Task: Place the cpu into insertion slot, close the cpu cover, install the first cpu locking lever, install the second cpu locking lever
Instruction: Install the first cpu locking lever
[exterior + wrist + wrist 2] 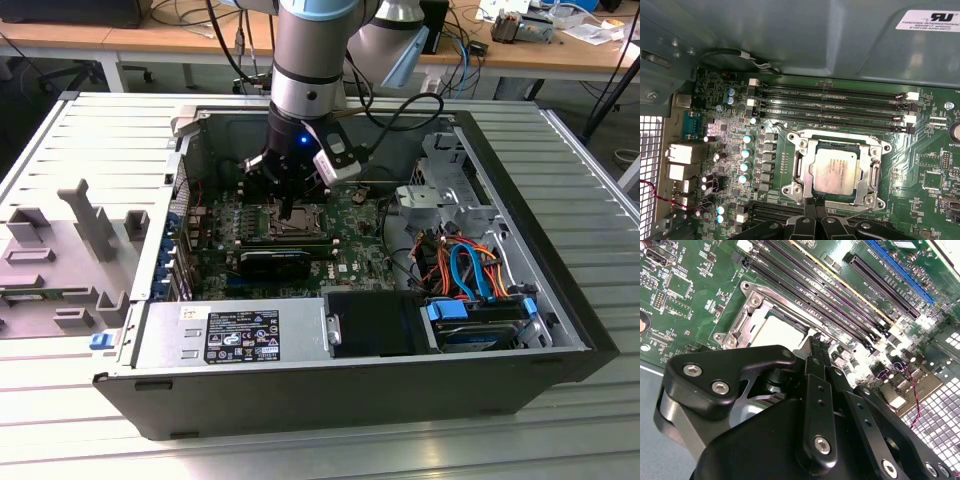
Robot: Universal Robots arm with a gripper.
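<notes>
Glare in the second wrist view bleaches the cpu [779,331] to a pale patch, and the black body of the end effector [815,343] covers the near part of the socket there. The first wrist view gives the cpu [836,170] plainly. It lies flat in the insertion slot [840,146], of which a dark strip around the chip can be seen, and the cpu cover [874,170] lies down around it as a silver frame. A thin wire locking lever [784,130] runs on the side toward the upper memory slots [830,102] (if it is hooked under its catch, I cannot tell). The end effector [816,206] is cut off by the picture edge in this view. Its two fingers stand closed together with nothing visible between them, and the tips are just beside the cover's edge, on the side toward the lower memory slots. Whether the tips touch the frame cannot be judged.

In the exterior view the arm hides part of the socket. The end effector [286,210] hangs low inside the open computer case [300,400], which lies on a ribbed metal worktop [600,220]. The power supply [230,335] and the coloured cables [470,270] lie well apart from the socket.
</notes>
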